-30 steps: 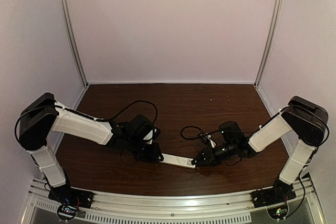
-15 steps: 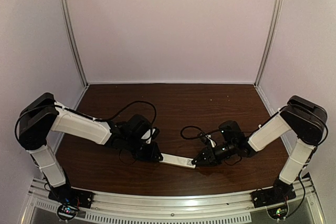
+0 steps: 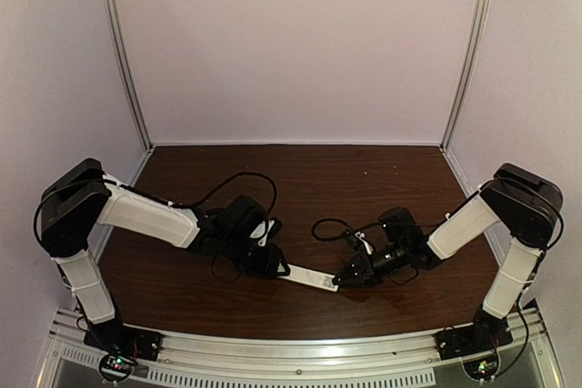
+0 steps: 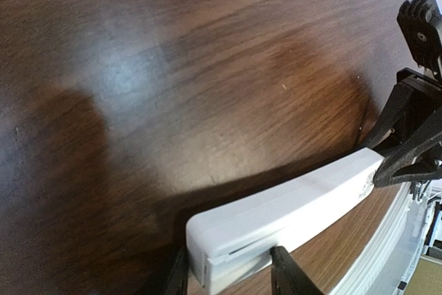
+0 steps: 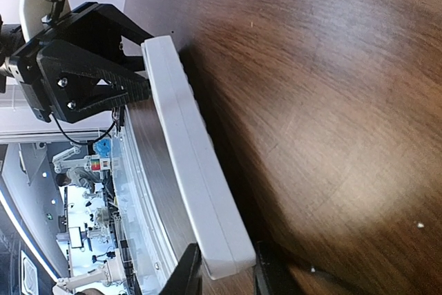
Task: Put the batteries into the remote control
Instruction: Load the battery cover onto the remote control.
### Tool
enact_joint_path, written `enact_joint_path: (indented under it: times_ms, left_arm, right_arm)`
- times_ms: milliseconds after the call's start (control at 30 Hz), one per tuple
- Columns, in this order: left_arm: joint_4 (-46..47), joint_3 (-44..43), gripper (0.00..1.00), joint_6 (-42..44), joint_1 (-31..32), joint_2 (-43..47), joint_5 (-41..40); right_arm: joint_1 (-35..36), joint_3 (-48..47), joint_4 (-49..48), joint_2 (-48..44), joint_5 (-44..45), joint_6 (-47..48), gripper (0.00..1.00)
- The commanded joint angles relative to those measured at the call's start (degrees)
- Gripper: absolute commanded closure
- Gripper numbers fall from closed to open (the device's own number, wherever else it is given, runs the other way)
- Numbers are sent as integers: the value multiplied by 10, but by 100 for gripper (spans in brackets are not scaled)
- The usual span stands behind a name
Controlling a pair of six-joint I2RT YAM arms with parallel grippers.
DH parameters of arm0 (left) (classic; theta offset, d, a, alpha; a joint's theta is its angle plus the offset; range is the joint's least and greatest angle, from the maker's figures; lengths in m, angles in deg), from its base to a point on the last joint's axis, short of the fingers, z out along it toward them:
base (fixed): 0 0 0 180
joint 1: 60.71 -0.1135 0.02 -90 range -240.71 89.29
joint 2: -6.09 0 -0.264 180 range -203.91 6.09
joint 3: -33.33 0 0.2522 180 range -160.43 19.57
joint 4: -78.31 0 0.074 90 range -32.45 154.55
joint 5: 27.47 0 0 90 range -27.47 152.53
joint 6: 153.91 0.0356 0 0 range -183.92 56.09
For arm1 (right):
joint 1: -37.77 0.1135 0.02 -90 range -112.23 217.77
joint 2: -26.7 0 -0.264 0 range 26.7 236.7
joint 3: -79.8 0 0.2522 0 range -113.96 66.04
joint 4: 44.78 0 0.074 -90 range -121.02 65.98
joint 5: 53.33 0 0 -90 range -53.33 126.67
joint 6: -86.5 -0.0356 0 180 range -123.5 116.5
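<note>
**Claws at both ends of the remote, no battery in sight**

The right claw [image 3: 339,281] is clamped on one end of the slim white rectangular plastic remote control [image 3: 309,275]. Its wrist view shows a black finger [image 5: 188,271] pressed against each long side. The left claw [image 3: 279,269] straddles the other end. Its fingers [image 4: 290,276] sit right beside the plastic, but I cannot tell whether they are pinching it or have let go.

The remote runs between the two arms, low over the near middle of the dark brown wooden surface [image 3: 300,188]. A shadow lies under it, so it looks lifted rather than lying flat. I can see no batteries in any view.

To my eye it is a light, stiff bar of hard, smooth plastic. It should not bend or sag when held by one end, but it could easily slip or swivel between narrow fingers. Gripping across the long edges near an end, as the right claw does, looks sensible and leaves the middle free. The end in the left claw shows a thin seam and a loose-looking lip. That may be the battery cover, so squeezing hard there risks jamming it.
</note>
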Motion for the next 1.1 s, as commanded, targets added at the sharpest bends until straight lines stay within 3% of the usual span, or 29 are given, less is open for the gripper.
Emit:
enact_joint_path:
  times_ms: [0,133,433,600,800,1067]
  left_arm:
    - [16,2,54,13,13,-59,10]
    - [30,2,51,14,15,-65,21]
    - [19,17,51,-10,4,-58,14]
    - [-3,9,51,-1,-3,-53,6]
    - [-26,-14,47,17,-11,-51,5]
    - [-13,-28,45,13,-16,-55,27]
  right_arm:
    - [-2,-4,65,45,109,15,76]
    - [-7,-14,75,50,105,20,76]
    - [-39,-29,153,-13,118,92,52]
    - [-39,-58,248,-88,227,213,40]
    - [-38,-49,255,-119,268,225,29]
    - [19,-60,247,-144,282,274,25]
